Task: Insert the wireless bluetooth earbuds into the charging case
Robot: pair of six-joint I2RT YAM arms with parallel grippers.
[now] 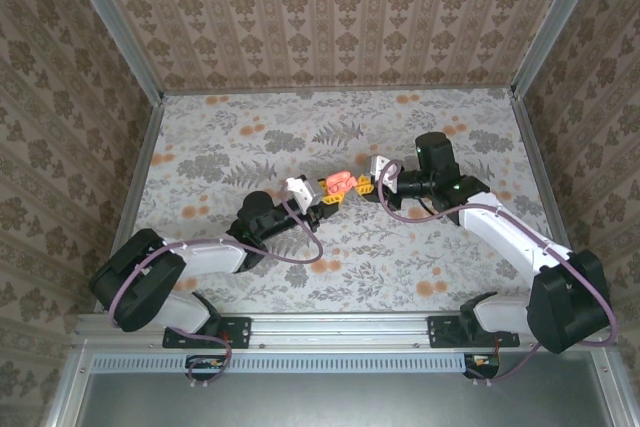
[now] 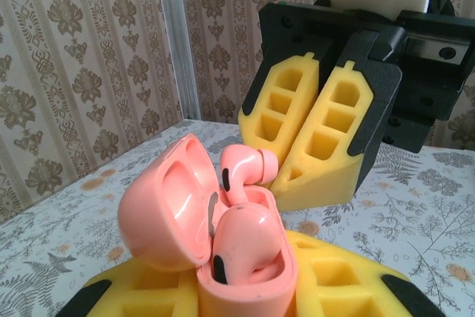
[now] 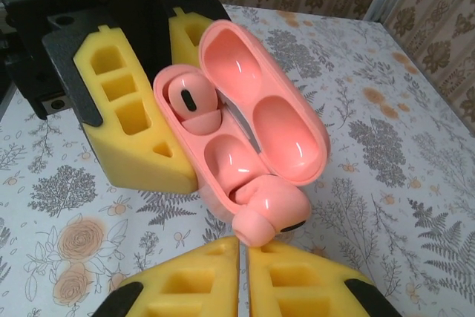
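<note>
The pink charging case (image 2: 159, 213) stands open, lid swung aside, with my left gripper (image 2: 245, 298) shut on its base between yellow foam fingers (image 3: 126, 120). One of the earbuds (image 2: 249, 246) sits in a slot of the case (image 3: 293, 128). The other earbud (image 2: 245, 170) sticks up out of its slot, tilted, stem in and tip out. In the right wrist view that tilted earbud (image 3: 271, 214) rests against the tips of my right gripper (image 3: 243, 269), whose fingers are shut together with nothing between them. From above, both grippers (image 1: 328, 199) (image 1: 365, 187) meet at the case (image 1: 338, 184).
The floral tabletop (image 1: 400, 257) is walled by patterned panels on three sides, with metal posts at the corners (image 2: 174, 35). Both arms reach toward the table's middle, and purple cables (image 1: 300, 247) loop beside them.
</note>
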